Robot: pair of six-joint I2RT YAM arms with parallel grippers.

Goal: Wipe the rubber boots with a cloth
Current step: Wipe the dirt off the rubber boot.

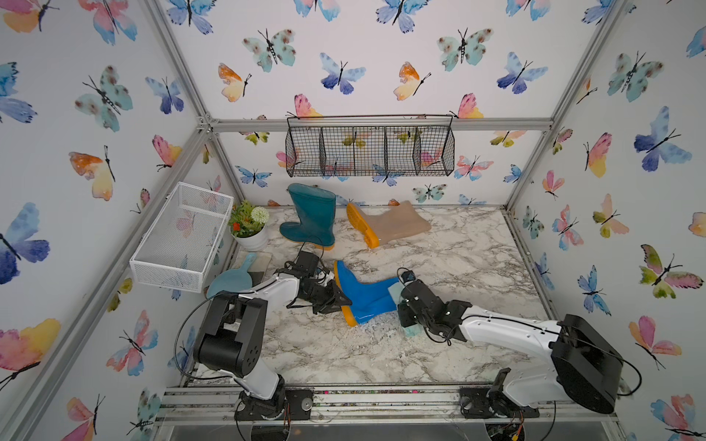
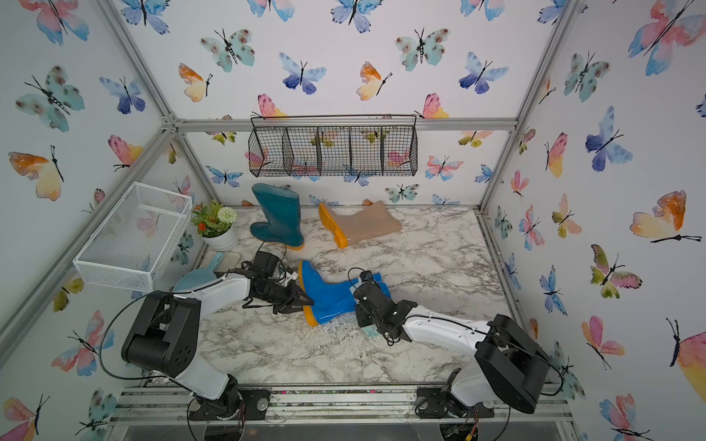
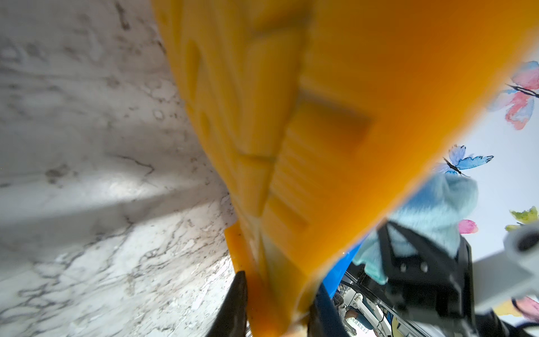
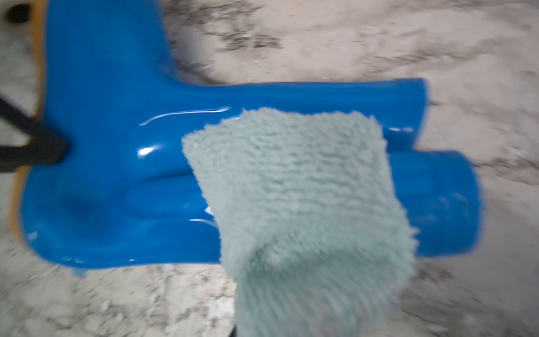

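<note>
Spotted the blue boot on its side near the middle of the table; found the left claw pinched narrowly on its orange sole at the heel, the right claw squeezed tight on the cloth, draped over the shaft; judged long, light strokes from cuff to toe best, without twisting the boot out of the pinch; noted the teal boot upright and the beige boot toppled by the back edge.
</note>
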